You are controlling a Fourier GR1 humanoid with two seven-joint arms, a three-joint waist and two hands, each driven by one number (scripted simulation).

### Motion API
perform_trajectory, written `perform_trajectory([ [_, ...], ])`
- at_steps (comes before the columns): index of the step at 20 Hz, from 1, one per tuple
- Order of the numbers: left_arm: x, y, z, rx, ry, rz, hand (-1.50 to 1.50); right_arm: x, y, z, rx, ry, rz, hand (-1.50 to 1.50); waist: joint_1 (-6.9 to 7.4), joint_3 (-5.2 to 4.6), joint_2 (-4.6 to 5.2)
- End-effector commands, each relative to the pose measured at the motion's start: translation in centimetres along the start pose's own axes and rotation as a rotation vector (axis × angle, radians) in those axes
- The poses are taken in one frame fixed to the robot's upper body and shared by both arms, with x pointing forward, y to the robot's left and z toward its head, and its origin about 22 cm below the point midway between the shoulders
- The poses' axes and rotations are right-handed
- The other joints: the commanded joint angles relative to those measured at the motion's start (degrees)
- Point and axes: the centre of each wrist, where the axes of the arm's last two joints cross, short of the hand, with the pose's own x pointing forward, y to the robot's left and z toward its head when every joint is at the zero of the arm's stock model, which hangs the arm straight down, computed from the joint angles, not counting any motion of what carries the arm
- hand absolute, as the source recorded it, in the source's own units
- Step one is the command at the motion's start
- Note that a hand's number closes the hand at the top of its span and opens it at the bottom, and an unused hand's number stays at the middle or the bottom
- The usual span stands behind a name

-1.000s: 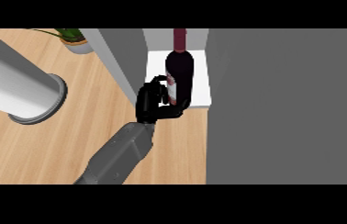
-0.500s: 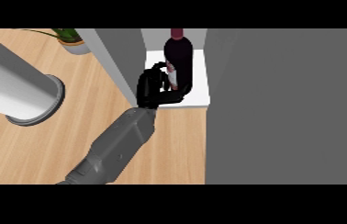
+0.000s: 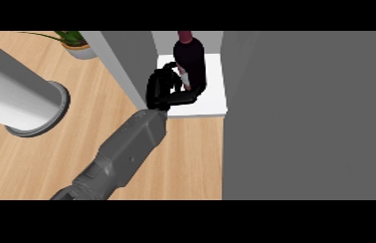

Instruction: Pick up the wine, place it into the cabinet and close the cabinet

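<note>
The left hand [image 3: 167,89] has its fingers curled round the wine bottle [image 3: 190,52] at the upper centre of the frame. The bottle is inside the cabinet [image 3: 132,62], over its white shelf [image 3: 211,101].

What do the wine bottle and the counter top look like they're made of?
The wine bottle looks like dark glass, probably: smooth maroon-black body with a pale label. The counter top looks like light wood, matte, with faint grain lines.

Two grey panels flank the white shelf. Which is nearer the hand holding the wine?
The narrow left panel: the left hand, curled round the wine, sits beside it. The wide right panel lies along the white shelf's right edge.
</note>
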Motion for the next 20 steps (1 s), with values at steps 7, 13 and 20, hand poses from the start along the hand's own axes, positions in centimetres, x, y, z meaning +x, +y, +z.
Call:
perform_trajectory([
  [7,-0.6,2.4,-0.7,0.056,0.014,-0.026,1.5,0.8,-0.1,-0.7,0.019,0.0,-0.01,-1.5,-0.51,-0.04,0.33],
  [13,0.3,1.6,-1.4,0.128,-0.069,-0.003,1.5,-0.8,0.2,-1.1,0.025,0.001,0.008,-1.5,-0.55,-0.03,0.34],
  [20,-0.3,2.9,-0.9,0.089,-0.181,-0.015,-1.5,0.1,-1.1,0.6,0.006,-0.018,0.008,-1.5,0.31,0.02,-0.05],
])
